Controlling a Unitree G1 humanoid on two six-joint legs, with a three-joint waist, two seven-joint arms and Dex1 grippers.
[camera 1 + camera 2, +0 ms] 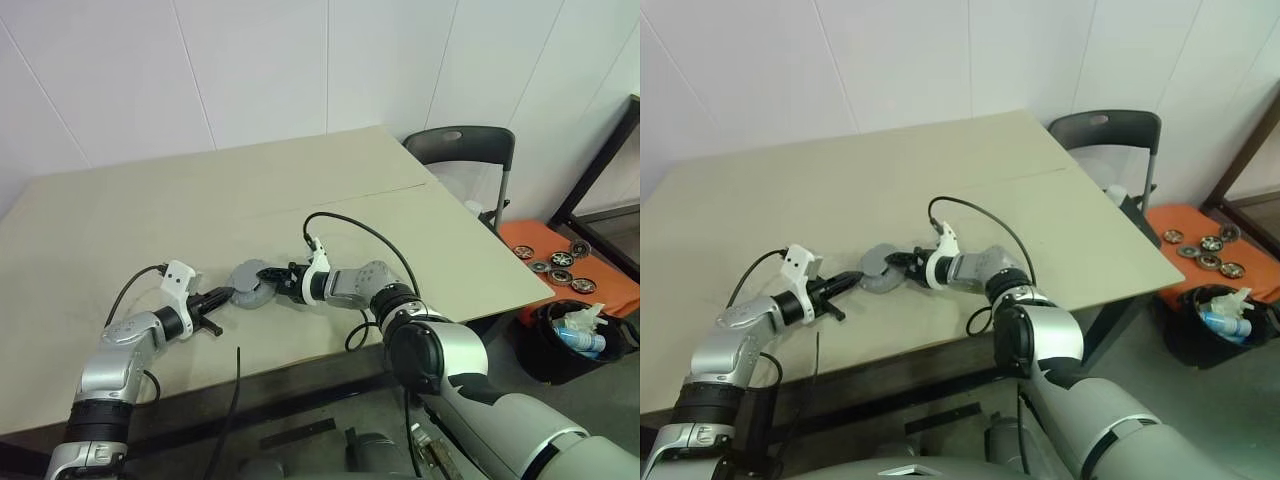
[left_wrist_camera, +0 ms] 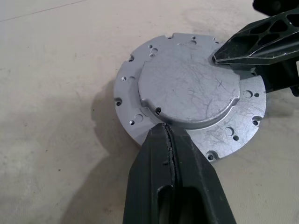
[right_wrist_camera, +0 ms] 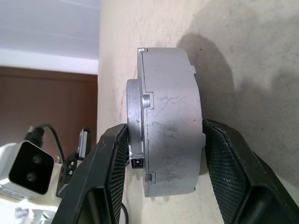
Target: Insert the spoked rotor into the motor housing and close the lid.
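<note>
Left hand [image 2: 170, 135], shut, presses lid [image 2: 187, 88]; right hand [image 3: 163, 140] clamps closed motor housing [image 3: 170, 121] near bench [image 1: 120, 230] front edge; task apparently nearly complete.

Motor housing [image 1: 252, 284] held just above table [image 1: 120, 230]

Closed motor housing [image 1: 250, 285] hemmed on two sides — left gripper [image 1: 222, 296] touching its near-left edge, right gripper [image 1: 272, 279] spanning it from the right. Table [image 1: 200, 215] beyond lies bare — open approach from the far side.
</note>
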